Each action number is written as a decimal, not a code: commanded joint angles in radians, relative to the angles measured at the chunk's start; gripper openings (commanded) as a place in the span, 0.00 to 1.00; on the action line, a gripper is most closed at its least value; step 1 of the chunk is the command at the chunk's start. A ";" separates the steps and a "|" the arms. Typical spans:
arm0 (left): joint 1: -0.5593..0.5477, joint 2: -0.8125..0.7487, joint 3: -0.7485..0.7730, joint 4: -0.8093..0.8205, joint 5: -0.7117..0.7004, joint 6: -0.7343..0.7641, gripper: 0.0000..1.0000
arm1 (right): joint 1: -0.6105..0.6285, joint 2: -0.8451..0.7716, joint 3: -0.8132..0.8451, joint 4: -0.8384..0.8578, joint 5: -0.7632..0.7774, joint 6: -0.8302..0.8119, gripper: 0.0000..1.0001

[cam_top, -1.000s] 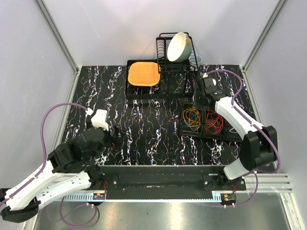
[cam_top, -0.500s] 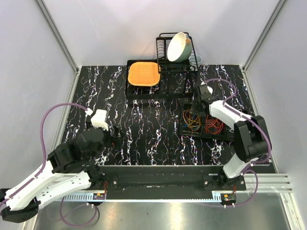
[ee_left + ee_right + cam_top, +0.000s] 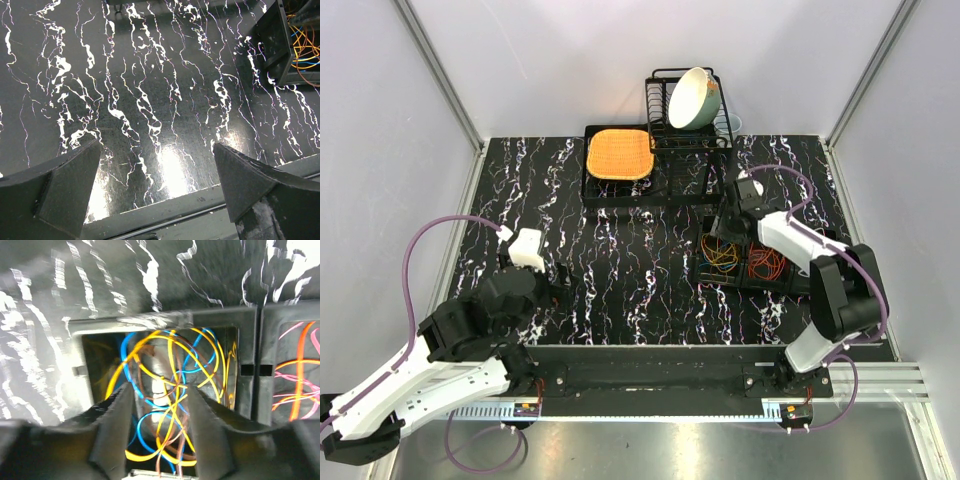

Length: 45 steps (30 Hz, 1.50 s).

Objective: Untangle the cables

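The yellow, blue and brown cables [image 3: 172, 370] lie tangled in loose crossing loops inside one compartment of a black bin [image 3: 248, 340] (the left one from above), the orange and red cables [image 3: 300, 380] in the next.

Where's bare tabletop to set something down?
Free: marbled black tabletop between the left pincer and the black compartment box of coloured wire cables; also the far-left corner beside the black tray with the orange mat. Crowded: far right, around the black wire dish rack and right pincer.
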 commanded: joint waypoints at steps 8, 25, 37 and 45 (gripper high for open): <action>0.000 -0.005 -0.005 0.028 -0.033 -0.007 0.99 | -0.003 -0.253 0.225 -0.135 0.045 -0.083 0.74; 0.001 0.165 -0.083 0.111 -0.484 -0.093 0.99 | 0.000 -0.611 -0.189 0.199 -0.084 -0.151 0.86; 0.553 0.287 -0.467 1.171 -0.200 0.367 0.99 | 0.000 -0.699 -0.283 0.210 -0.314 -0.088 0.89; 0.710 0.622 -0.637 1.838 -0.055 0.504 0.99 | 0.000 -0.719 -0.303 0.213 -0.379 -0.092 0.89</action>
